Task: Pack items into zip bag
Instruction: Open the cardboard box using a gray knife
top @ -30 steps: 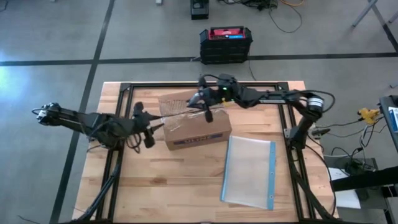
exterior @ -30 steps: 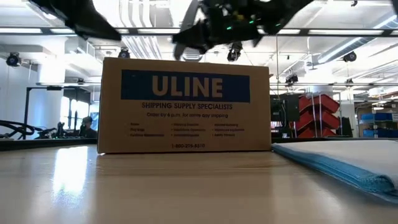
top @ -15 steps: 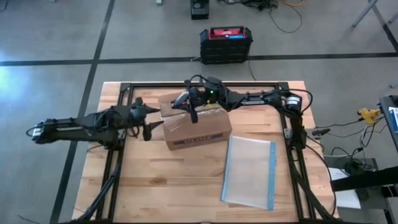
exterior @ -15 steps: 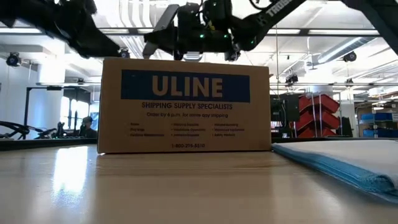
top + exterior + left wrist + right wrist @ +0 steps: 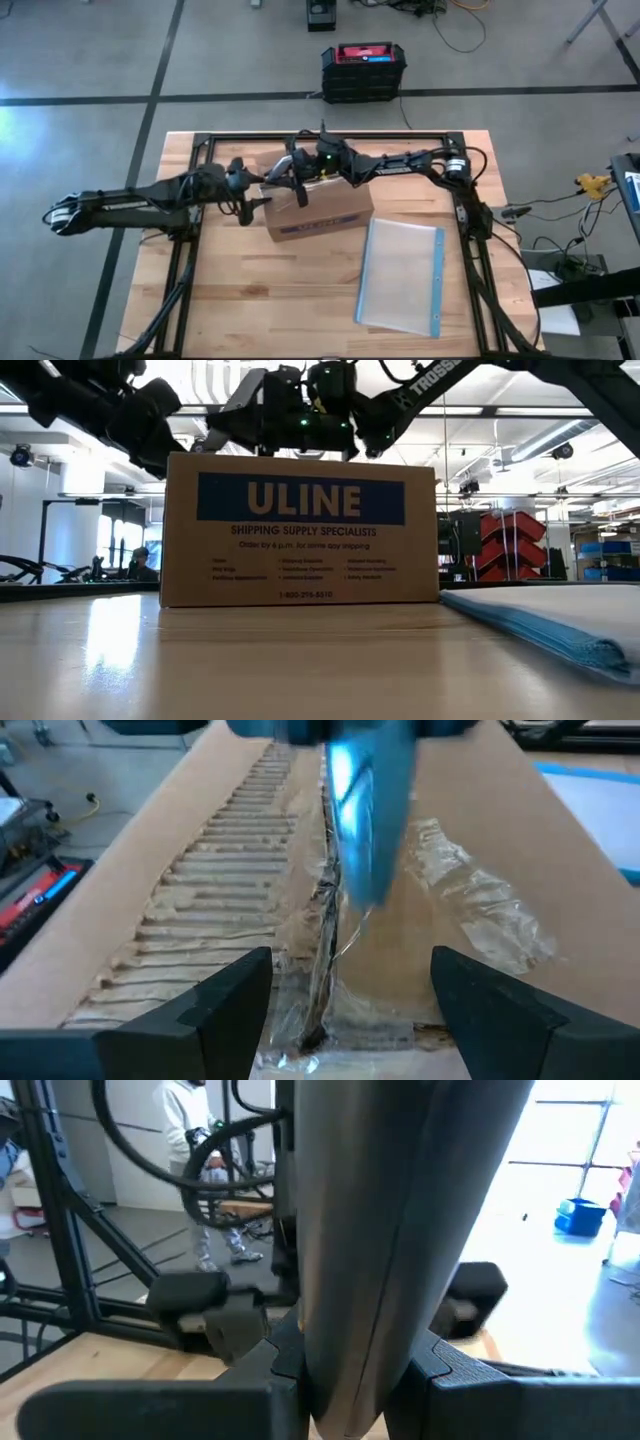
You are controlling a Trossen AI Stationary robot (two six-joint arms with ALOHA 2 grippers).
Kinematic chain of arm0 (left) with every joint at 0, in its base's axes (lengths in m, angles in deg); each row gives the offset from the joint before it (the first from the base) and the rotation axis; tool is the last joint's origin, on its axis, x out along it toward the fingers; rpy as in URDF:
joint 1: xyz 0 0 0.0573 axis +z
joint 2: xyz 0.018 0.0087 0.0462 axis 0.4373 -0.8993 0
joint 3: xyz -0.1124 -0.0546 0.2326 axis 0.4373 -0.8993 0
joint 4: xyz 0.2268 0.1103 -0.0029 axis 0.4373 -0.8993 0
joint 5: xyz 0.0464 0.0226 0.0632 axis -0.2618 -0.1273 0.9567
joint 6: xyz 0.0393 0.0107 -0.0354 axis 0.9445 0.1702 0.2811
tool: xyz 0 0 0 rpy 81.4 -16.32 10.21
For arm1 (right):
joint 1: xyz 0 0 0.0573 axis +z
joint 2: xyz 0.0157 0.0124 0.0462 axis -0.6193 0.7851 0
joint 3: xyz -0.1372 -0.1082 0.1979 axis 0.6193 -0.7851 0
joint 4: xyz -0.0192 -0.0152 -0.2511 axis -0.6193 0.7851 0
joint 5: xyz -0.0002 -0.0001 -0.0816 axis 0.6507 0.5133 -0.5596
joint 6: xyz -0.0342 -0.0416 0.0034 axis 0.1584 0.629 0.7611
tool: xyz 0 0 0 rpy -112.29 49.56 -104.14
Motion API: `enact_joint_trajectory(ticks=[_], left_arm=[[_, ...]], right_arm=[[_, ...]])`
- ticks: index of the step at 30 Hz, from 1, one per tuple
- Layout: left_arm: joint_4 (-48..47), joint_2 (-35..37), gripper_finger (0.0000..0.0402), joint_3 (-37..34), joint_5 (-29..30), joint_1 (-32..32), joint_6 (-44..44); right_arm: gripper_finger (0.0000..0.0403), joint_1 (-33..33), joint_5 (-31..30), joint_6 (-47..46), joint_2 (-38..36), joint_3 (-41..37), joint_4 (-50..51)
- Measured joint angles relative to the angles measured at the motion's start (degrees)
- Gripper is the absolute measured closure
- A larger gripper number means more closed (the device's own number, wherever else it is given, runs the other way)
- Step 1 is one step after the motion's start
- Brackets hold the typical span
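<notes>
You have bare table [image 5: 280, 290] left of the bag [image 5: 402, 275]; the box [image 5: 318, 208] blocks the back.

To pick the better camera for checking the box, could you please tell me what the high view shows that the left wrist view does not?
Only the high view shows the whole flat clear zip bag with its blue strip lying apart from the box, plus both dark arms over the wooden table. Only the left wrist view shows the torn clear tape along the flap seam, between the open left gripper fingers. Both show the brown cardboard box.
</notes>
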Motion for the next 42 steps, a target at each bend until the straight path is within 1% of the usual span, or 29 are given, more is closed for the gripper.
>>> enact_joint_trajectory(ticks=[6, 13, 18, 26, 30, 35, 42], left_arm=[[0.55, -2.91, 0.0143, 0.05, -0.45, -0.17, -2.83], [0.0, -2.25, 0.0143, -0.11, -0.94, -0.2, -3.35], [-0.4, -1.82, 0.0143, -0.19, -1.05, -0.22, -3.5], [-0.38, -1.83, 0.0143, -0.23, -1.09, -0.22, -3.59], [-0.38, -1.93, 0.0143, -0.23, -1.07, -0.22, -3.92], [-0.38, -1.95, 0.0143, -0.26, -1.07, -0.22, -4.46], [0.05, -2.15, 0.0143, -0.26, -1.44, -0.24, -4.9]], right_arm=[[0.0345, -0.09, 2.41, -1.44, 2.38, 1.39, 0.33], [0.0345, -0.3, 2.49, 0.2, 2.35, 1.49, 1.62], [0.0345, -0.55, 2.35, 3.35, 1.2, 1.49, 5.92], [0.0345, -0.48, 1.3, 7.59, 0.63, 1.42, 9.25], [0.0345, -0.46, 1.15, 8.18, 0.53, 1.4, 9.96], [0.0345, -0.5, 0.98, 11.57, -0.05, 1.34, 13.11], [0.0346, -0.84, 0.79, 15.2, -3.76, -1.19, 16.42]])
